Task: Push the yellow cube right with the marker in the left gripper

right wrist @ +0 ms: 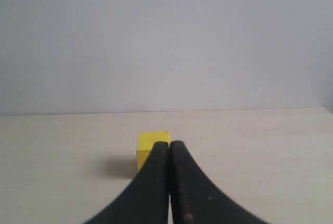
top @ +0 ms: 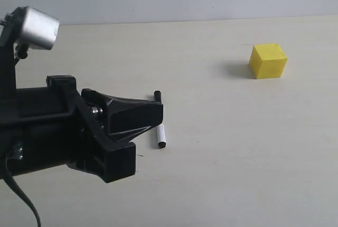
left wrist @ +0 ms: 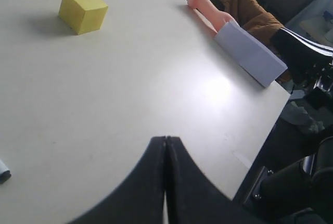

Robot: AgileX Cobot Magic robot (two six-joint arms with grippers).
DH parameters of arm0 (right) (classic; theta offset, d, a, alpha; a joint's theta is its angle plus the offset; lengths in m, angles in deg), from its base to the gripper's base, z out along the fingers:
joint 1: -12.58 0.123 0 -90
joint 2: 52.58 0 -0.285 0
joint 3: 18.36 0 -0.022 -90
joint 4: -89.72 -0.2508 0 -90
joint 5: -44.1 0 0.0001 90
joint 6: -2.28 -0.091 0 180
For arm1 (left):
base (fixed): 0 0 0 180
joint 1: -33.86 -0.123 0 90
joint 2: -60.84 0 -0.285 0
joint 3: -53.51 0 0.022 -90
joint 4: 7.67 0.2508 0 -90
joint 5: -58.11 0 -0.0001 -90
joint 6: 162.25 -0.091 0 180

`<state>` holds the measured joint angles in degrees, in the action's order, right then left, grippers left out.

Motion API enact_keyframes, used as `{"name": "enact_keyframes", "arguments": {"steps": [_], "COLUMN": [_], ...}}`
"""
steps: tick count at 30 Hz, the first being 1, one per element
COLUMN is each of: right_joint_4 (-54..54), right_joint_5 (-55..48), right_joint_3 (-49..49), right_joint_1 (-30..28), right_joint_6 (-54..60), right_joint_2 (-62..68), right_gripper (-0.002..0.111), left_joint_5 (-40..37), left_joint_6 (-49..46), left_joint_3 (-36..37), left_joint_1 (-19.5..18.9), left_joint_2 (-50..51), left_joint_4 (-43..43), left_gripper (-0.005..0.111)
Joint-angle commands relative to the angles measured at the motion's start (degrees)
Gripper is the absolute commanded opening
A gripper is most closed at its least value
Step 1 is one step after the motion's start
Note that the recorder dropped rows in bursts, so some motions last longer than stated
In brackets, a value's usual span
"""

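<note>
The yellow cube (top: 268, 60) rests on the pale table at the far right; it also shows in the left wrist view (left wrist: 82, 9) and just beyond the right jaws (right wrist: 151, 148). The marker (top: 160, 133) lies flat on the table, black cap away from the camera, its middle hidden behind my left gripper (top: 157, 115). Only one end of the marker (left wrist: 2, 171) shows at the edge of the left wrist view. My left gripper (left wrist: 166, 138) is shut with nothing between its jaws, well left of the cube. My right gripper (right wrist: 170, 143) is shut and empty, out of the exterior view.
A pale lilac box (left wrist: 250, 52) lies at the table's edge beside a pink hand with a brown sleeve (left wrist: 208, 5). Black robot hardware (left wrist: 307, 52) stands past that edge. A silver camera housing (top: 38, 28) sits on the left arm.
</note>
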<state>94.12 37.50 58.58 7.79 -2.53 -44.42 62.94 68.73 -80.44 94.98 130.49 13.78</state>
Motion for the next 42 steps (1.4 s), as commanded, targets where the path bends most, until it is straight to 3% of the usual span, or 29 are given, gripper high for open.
{"name": "enact_keyframes", "arguments": {"steps": [1, 4, 9, 12, 14, 15, 16, 17, 18, 19, 21, 25, 27, 35, 42], "right_joint_4": [0.10, 0.10, 0.10, 0.10, 0.10, 0.10, 0.10, 0.10, 0.10, 0.10, 0.10, 0.10, 0.10, 0.10, 0.10], "right_joint_5": [0.33, 0.33, 0.33, 0.33, 0.33, 0.33, 0.33, 0.33, 0.33, 0.33, 0.33, 0.33, 0.33, 0.33, 0.33], "right_joint_3": [0.27, 0.27, 0.27, 0.27, 0.27, 0.27, 0.27, 0.27, 0.27, 0.27, 0.27, 0.27, 0.27, 0.27, 0.27], "right_joint_1": [-0.31, -0.31, -0.31, -0.31, -0.31, -0.31, -0.31, -0.31, -0.31, -0.31, -0.31, -0.31, -0.31, -0.31, -0.31], "right_joint_6": [-0.02, -0.02, -0.02, -0.02, -0.02, -0.02, -0.02, -0.02, -0.02, -0.02, -0.02, -0.02, -0.02, -0.02, -0.02], "right_joint_2": [-0.38, -0.38, -0.38, -0.38, -0.38, -0.38, -0.38, -0.38, -0.38, -0.38, -0.38, -0.38, -0.38, -0.38, -0.38], "right_gripper": [0.000, 0.000, 0.000, 0.000, 0.000, 0.000, 0.000, 0.000, 0.000, 0.000, 0.000, 0.000, 0.000, 0.000, 0.000], "left_joint_5": [0.82, 0.94, 0.82, -6.43, -15.30, -20.14, -21.23, -21.29, -21.15, -21.04, -21.05, -14.36, -6.37, -15.31, -15.34], "left_joint_6": [-5.82, -11.67, -10.98, -8.52, -3.17, 0.10, 0.48, 0.48, 0.36, 0.25, 0.25, 0.25, 0.25, 7.82, 9.11], "left_joint_3": [0.33, 0.33, 0.33, 0.33, 1.60, 4.11, 5.48, 9.45, 11.48, 15.27, 19.78, 28.57, 31.17, 31.17, 31.17], "left_joint_1": [-0.14, -0.50, -0.50, -1.41, -6.36, -12.26, -15.38, -21.18, -23.38, -28.66, -35.40, -42.76, -44.51, -45.95, -46.19], "left_joint_2": [-0.50, -0.50, -0.50, 0.05, -3.26, -8.34, -10.86, -18.21, -22.18, -30.17, -40.57, -53.88, -57.09, -61.86, -61.86], "left_joint_4": [3.44, 3.74, 2.71, 1.21, -1.23, -3.80, -4.66, -4.96, -4.96, -4.96, -4.19, 5.96, 12.91, 12.26, 12.26], "left_gripper": [0.000, 0.000, 0.000, 0.000, 0.000, 0.000, 0.000, 0.000, 0.000, 0.000, 0.000, 0.000, 0.000, 0.000, 0.000]}}
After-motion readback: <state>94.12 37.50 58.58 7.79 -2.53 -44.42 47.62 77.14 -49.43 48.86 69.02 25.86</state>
